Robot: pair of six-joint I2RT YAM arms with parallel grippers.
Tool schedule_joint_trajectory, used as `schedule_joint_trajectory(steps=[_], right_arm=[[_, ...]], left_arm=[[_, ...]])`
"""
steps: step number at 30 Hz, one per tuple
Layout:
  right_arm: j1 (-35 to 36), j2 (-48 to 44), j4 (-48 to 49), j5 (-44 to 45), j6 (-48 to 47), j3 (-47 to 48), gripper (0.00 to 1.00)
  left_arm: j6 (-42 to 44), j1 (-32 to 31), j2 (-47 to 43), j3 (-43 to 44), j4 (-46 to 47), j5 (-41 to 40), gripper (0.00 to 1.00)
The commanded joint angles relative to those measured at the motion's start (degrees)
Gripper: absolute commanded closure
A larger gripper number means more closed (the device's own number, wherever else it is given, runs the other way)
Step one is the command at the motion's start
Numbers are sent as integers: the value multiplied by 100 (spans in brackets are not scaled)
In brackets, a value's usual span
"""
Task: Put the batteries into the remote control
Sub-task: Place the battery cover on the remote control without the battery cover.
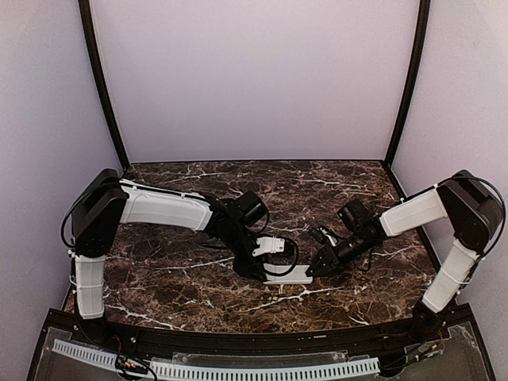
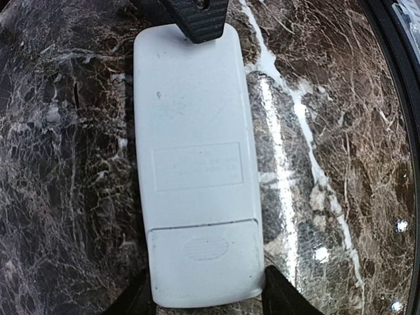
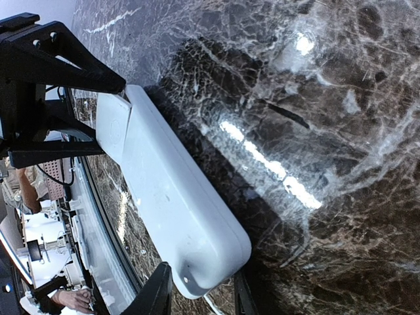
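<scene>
While the remote control (image 2: 197, 177) lies back-up at the marble bench (image 2: 341, 164), the right gripper (image 3: 197, 295) has its jaws clenched on one end; the left gripper (image 2: 207, 302) straddles the cover end, though I cannot tell whether its jaws pinch.

Cut off at the lower edge of each wrist view: the fingers (image 2: 283, 296) of the left tool (image 2: 209, 303) and the right tool (image 3: 200, 295), seen only as dark tips either side of the remote control (image 2: 193, 164). Turned away from both tools and unseen: its button face. Covered by one of the right tool's fingers: the end farthest from the left tool; overhead, mostly buried between both tools and too small to read.
</scene>
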Motion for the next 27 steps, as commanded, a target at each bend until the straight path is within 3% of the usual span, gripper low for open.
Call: schedule_joint_trajectory(steps=[1,20,27], right_arm=[[16,136,63,84,-32,-39,68],[16,92,2,122,-41,-37,66],[9,-28,-61,100,-41,-50,64]], left_arm=[[-65,-59,211,-20,-188,164,45],[-98,-36,164,30,-309,-264,25],[-380,22,-414,-450,57,-446,15]])
